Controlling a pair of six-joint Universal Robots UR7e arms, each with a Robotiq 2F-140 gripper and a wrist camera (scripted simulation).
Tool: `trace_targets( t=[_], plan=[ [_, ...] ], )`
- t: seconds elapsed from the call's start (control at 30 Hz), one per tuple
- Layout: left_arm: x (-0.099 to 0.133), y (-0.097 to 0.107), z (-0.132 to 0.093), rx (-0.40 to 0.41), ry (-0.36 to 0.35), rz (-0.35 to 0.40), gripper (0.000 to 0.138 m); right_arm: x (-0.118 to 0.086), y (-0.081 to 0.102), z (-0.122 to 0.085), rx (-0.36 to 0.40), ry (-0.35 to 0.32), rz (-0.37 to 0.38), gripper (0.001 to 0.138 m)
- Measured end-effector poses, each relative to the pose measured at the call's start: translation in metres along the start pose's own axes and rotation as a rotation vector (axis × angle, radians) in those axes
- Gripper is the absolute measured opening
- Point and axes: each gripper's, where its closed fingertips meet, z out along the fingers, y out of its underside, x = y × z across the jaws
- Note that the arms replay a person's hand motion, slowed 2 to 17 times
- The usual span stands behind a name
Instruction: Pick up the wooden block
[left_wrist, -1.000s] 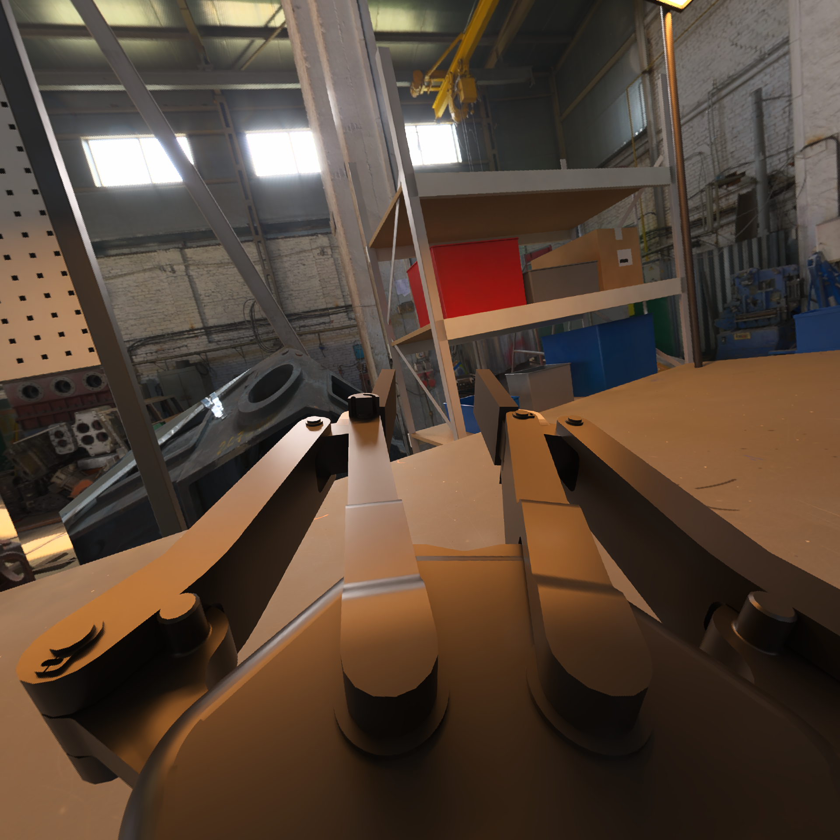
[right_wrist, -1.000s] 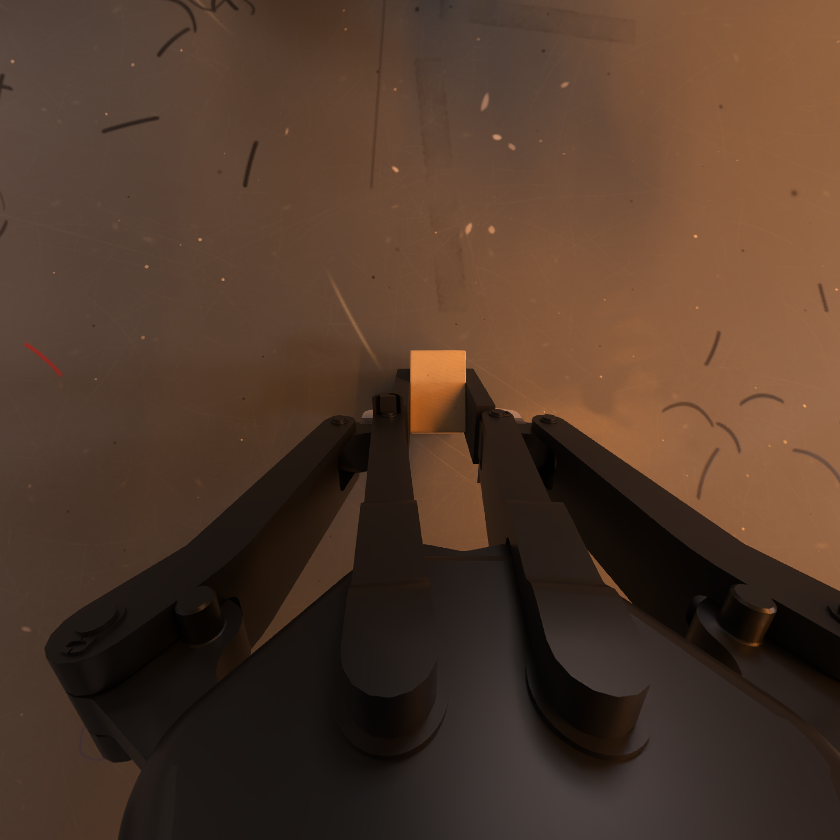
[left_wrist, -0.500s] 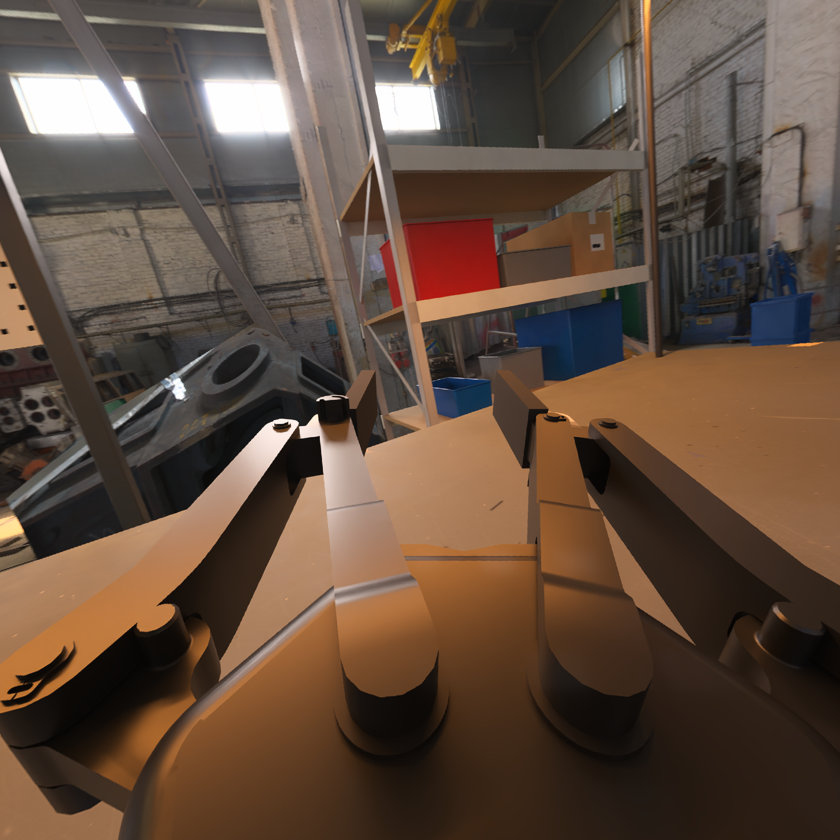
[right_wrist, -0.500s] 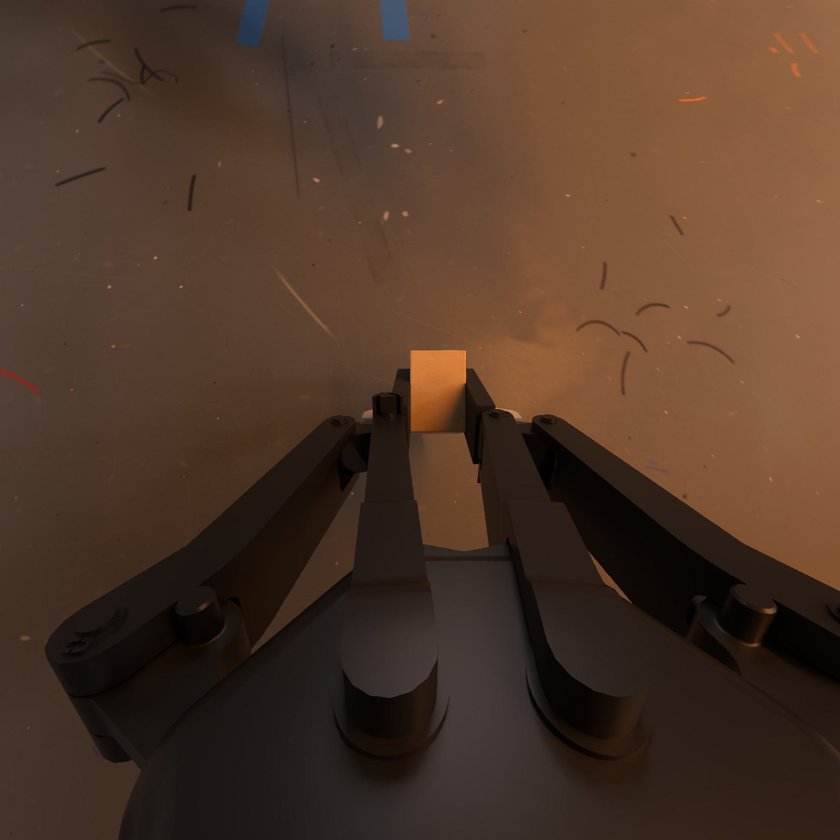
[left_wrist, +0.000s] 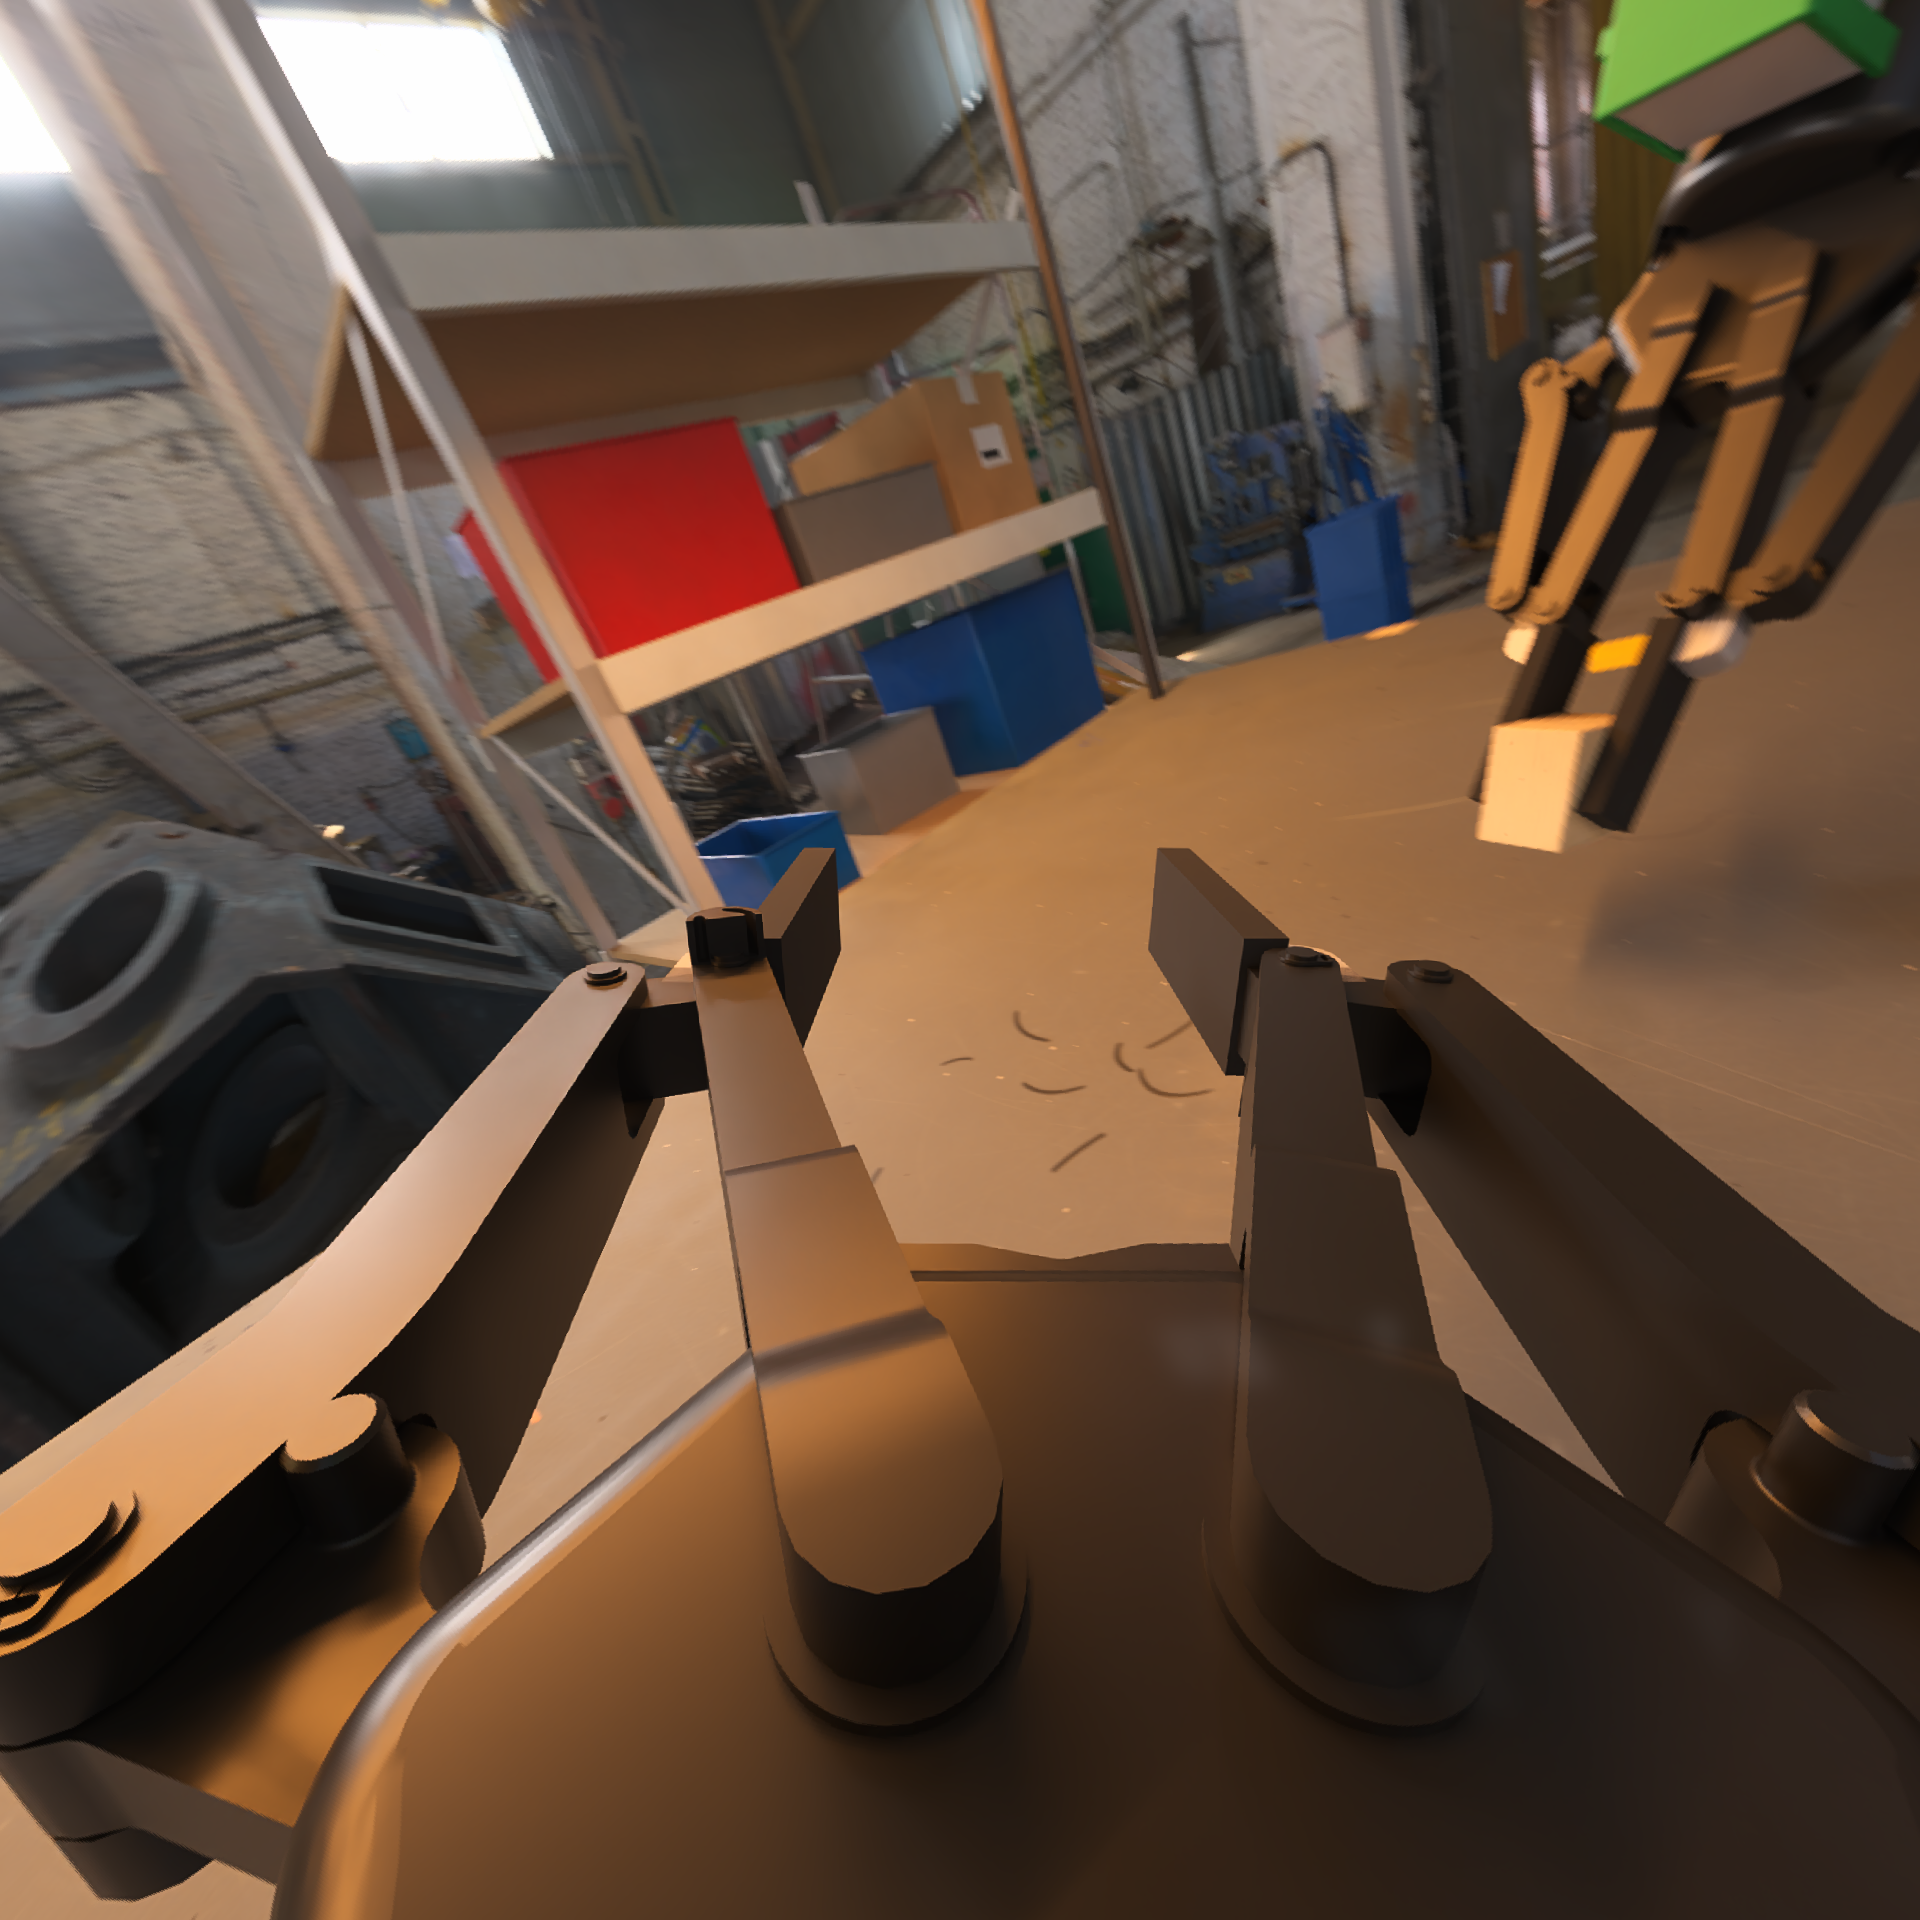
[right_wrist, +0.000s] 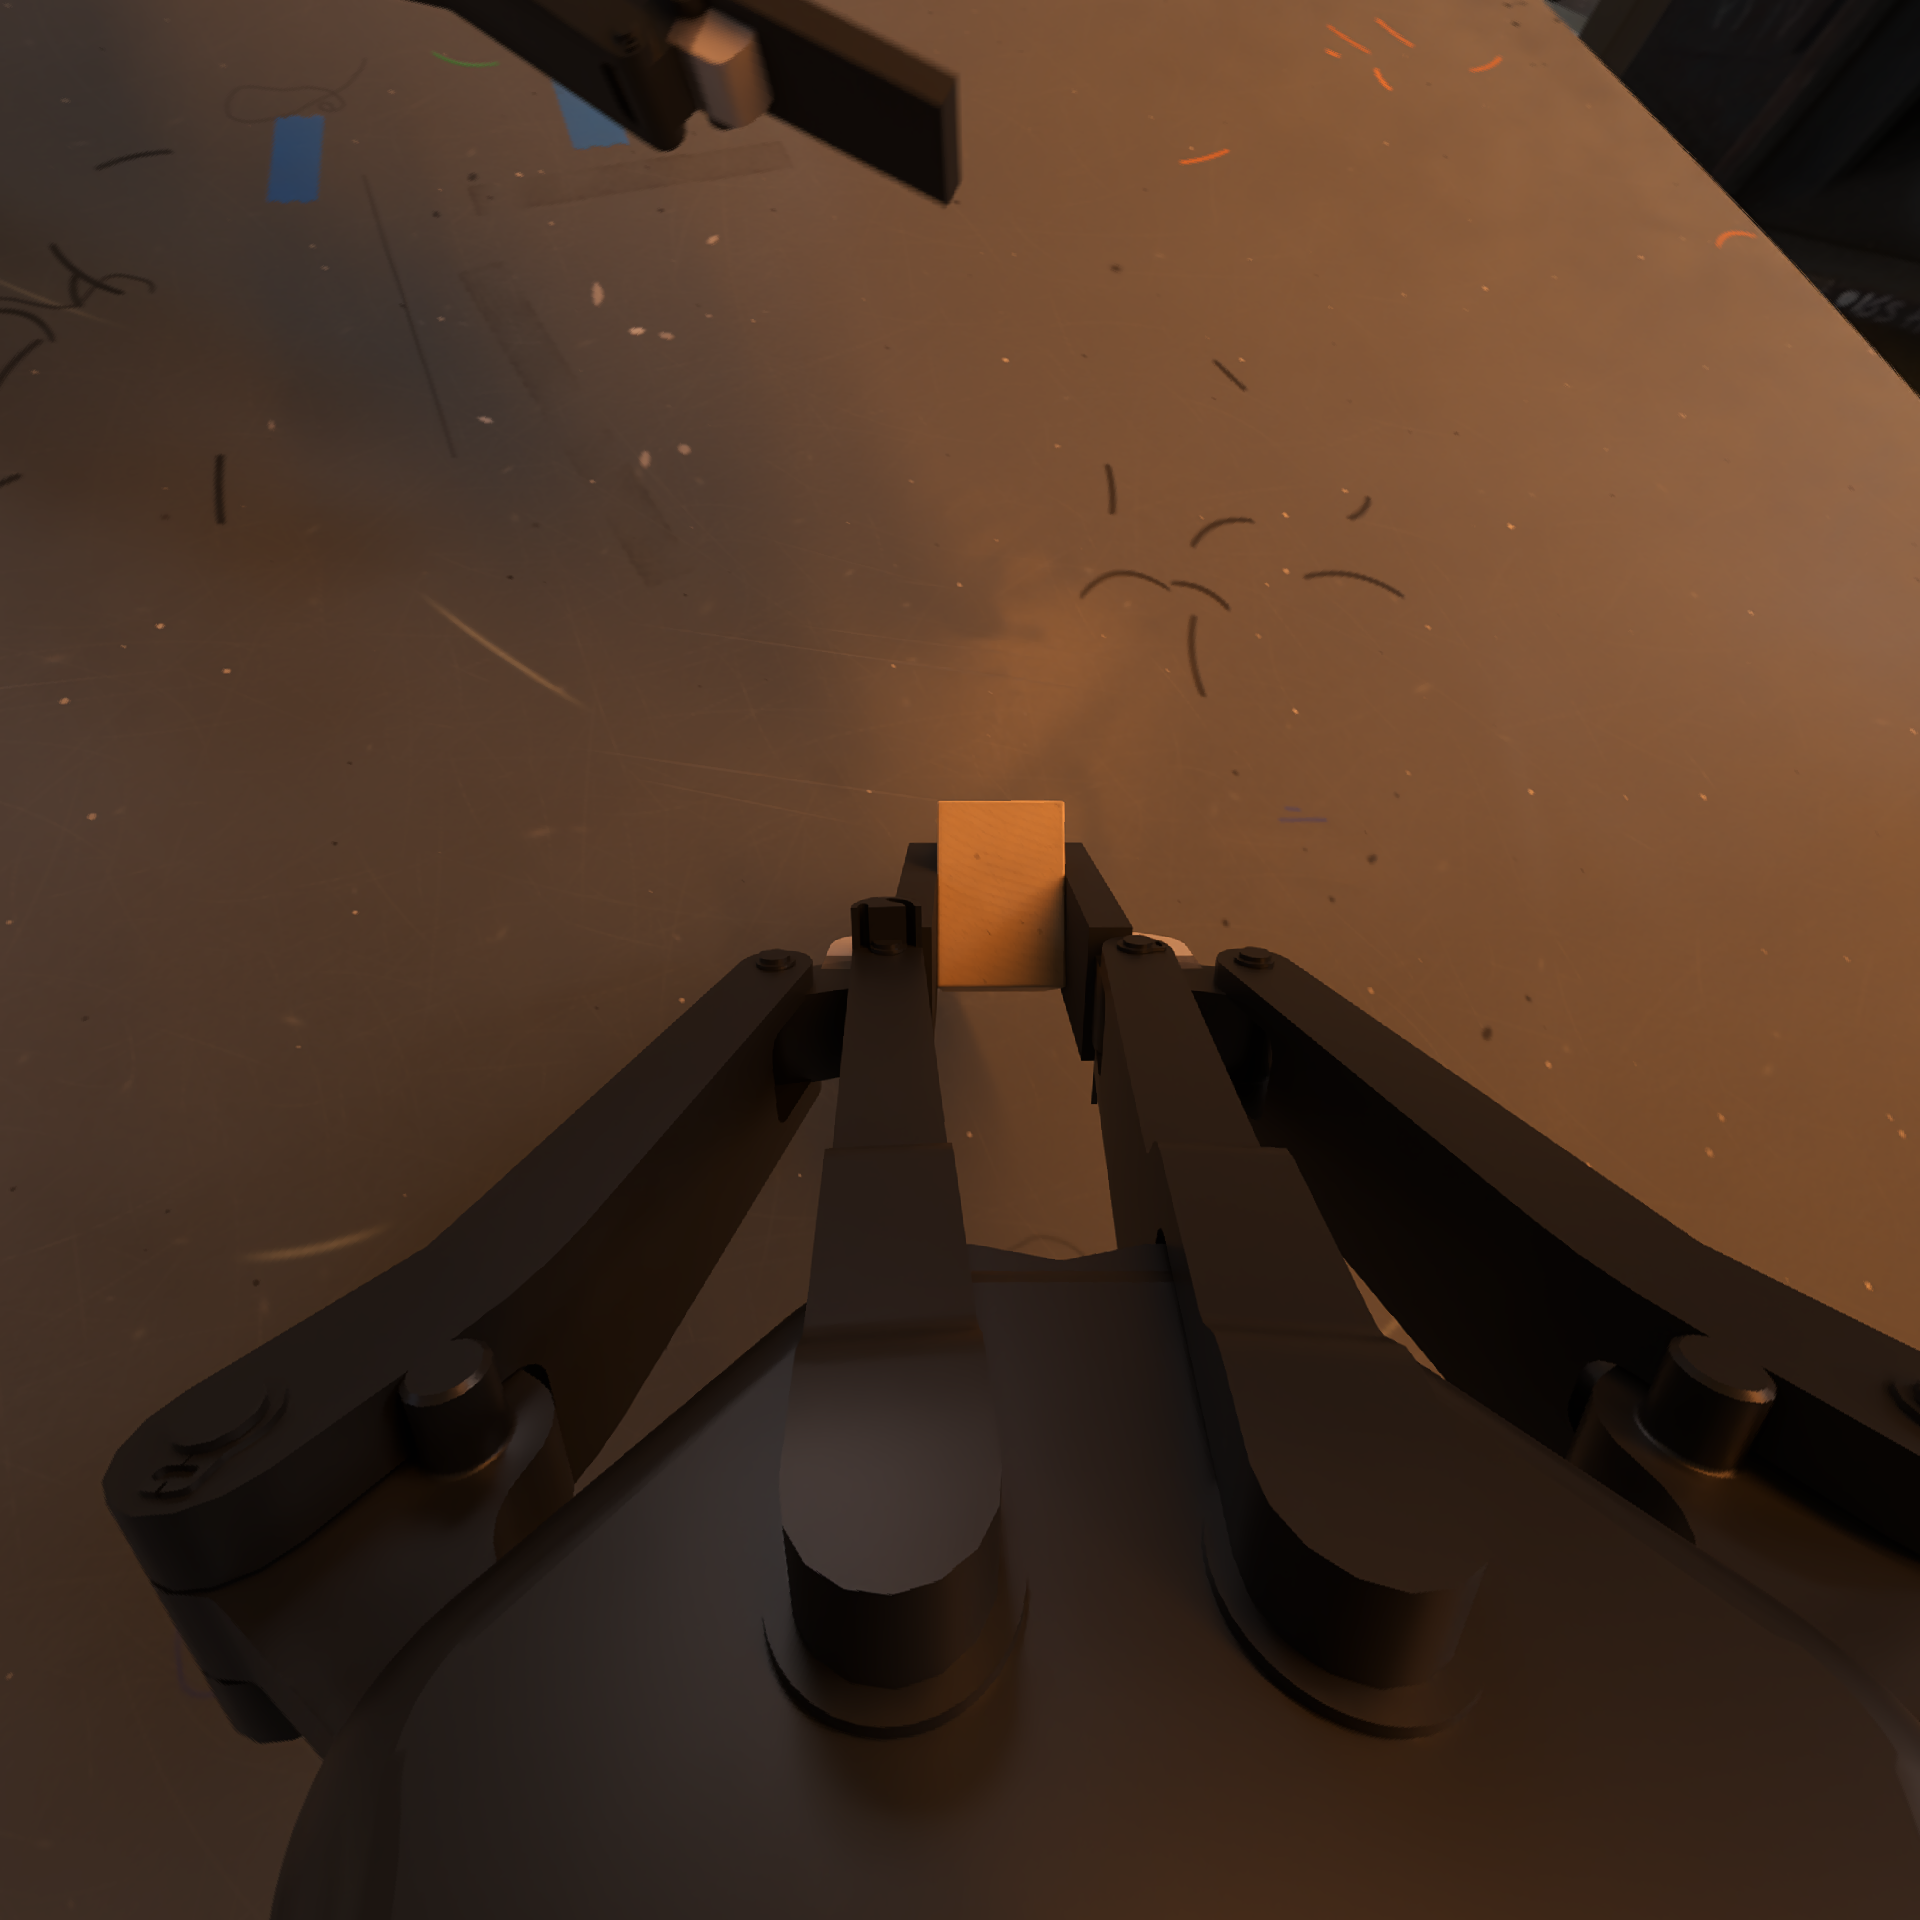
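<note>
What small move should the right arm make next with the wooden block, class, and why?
Probably keep lifting straight up. The right pincer is shut on the wooden block, which the left wrist view shows clear of the table; the open left pincer holds nothing.

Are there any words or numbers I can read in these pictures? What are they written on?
None can be read.
Cardboard box on the shelf: a white label, too small to read.
Table: only pen squiggles and bits of tape, no words.
Dark strip past the table edge: faint pale marks, too blurred to read.
Wooden block, left pincer, right pincer: no writing.
</note>
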Motion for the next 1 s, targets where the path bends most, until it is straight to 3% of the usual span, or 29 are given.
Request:
trace_targets(
  t=[0.4,1.0],
  plan=[
    [0.076,0.013,0.028,-0.148,0.34,0.01,0.081,0.016,0.017,-0.01,0.027,0.05,0.046,0.028],
    [0.117,0.029,0.053,-0.305,0.616,0.056,0.08,0.016,0.024,-0.001,0.009,0.039,0.047,0.028]
  ],
)
